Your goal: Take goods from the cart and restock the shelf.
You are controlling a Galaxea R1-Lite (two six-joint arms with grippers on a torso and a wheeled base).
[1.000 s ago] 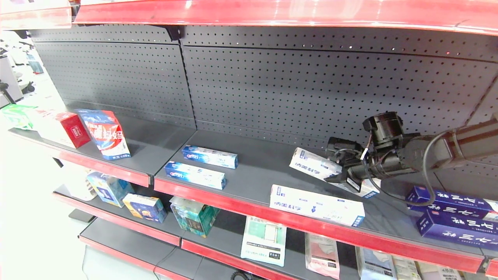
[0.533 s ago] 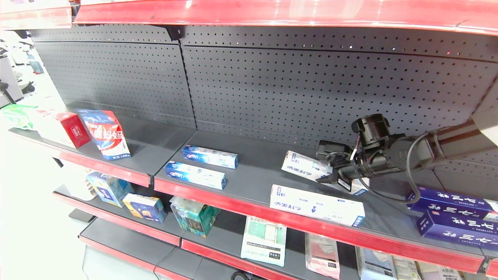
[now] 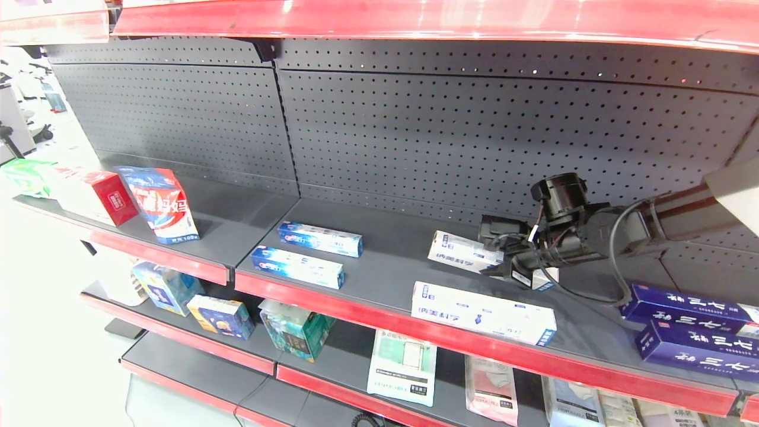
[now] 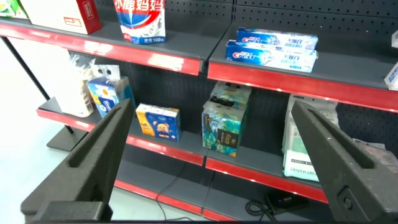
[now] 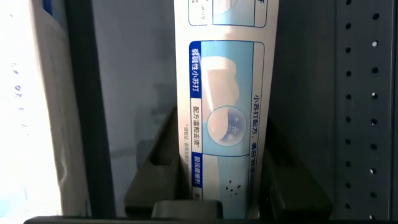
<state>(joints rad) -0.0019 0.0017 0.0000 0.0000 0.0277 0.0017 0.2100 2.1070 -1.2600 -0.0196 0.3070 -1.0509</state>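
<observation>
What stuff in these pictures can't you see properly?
Head view: the right gripper covers the middle of the white box it holds, so I cannot tell whether the box touches the shelf.
Right wrist view: the box's print runs off the picture's edge.
Left wrist view: the open left gripper hides parts of the lower shelves behind its fingers.
Head view: the right edge cuts off the dark blue boxes.
</observation>
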